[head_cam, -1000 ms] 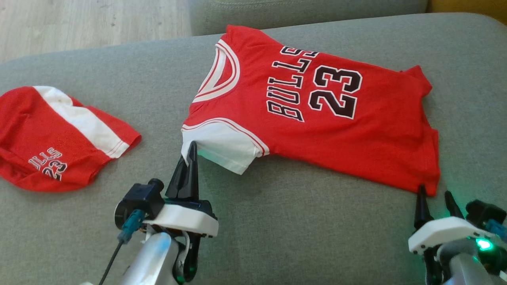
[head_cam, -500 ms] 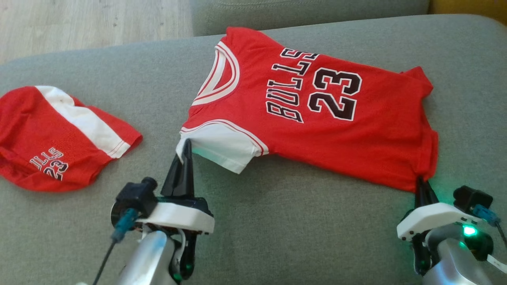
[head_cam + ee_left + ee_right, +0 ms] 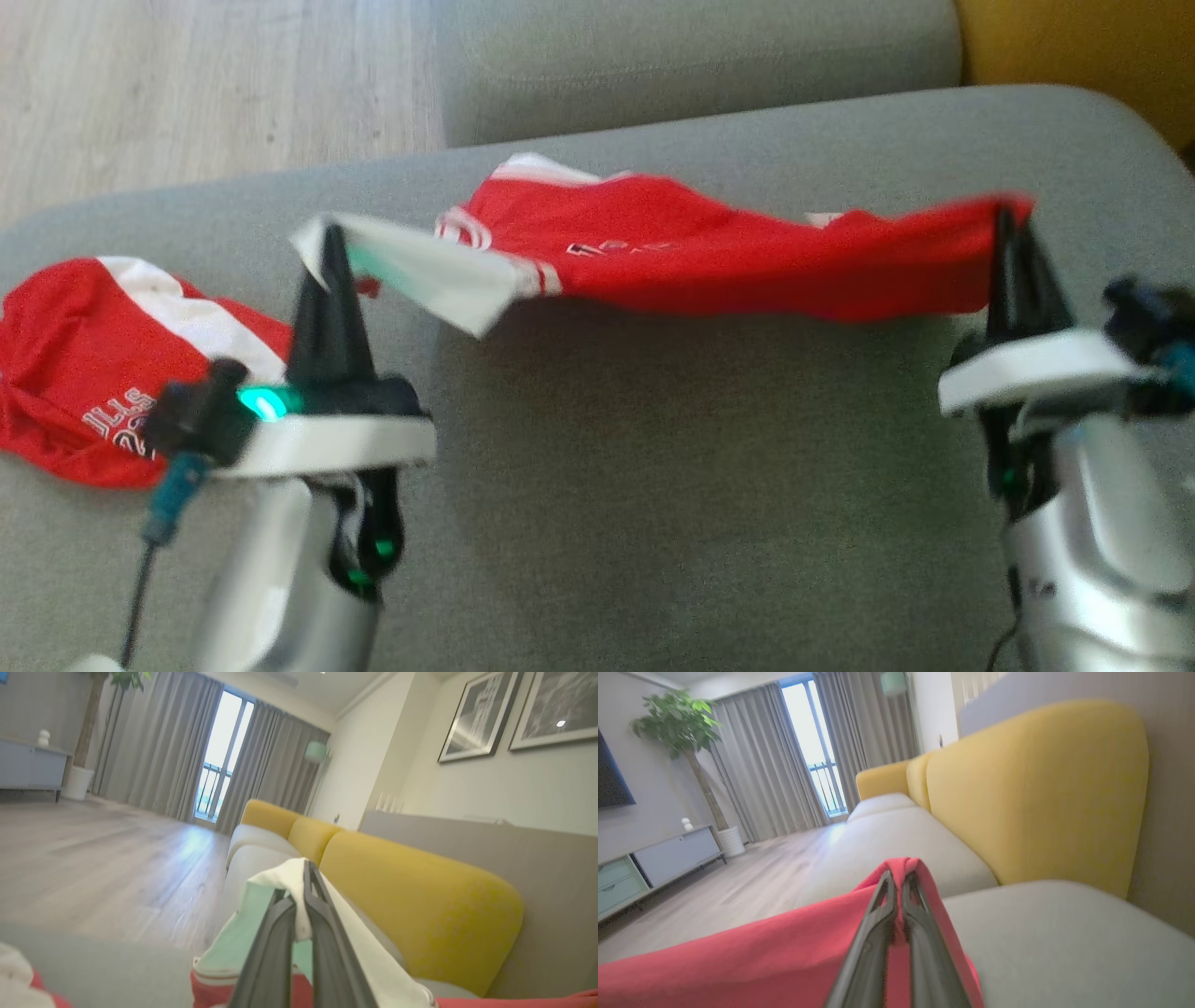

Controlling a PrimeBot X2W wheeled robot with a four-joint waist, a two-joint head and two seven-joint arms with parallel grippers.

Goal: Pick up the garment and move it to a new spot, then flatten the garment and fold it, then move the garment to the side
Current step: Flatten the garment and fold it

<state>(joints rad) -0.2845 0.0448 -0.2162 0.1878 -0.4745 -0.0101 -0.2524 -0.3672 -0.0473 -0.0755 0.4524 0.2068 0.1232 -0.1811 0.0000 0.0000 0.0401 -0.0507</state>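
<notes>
The red jersey (image 3: 728,261) has risen, sagging between left pincer (image 3: 329,238) and right pincer (image 3: 1006,222) (both pinched tight on its edges).

The jersey (image 3: 747,261) hangs above the sofa seat (image 3: 653,513), toward its back edge; the shorts (image 3: 65,364) lie at its left edge.

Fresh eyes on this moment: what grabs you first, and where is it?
The red basketball jersey with white sleeves hangs stretched across the middle of the head view, its near edge raised off the grey fabric sofa cushion. The left gripper is shut on it at one sleeve, the right gripper at a hem corner. Matching red-and-white shorts lie crumpled at the cushion's left end.
</notes>
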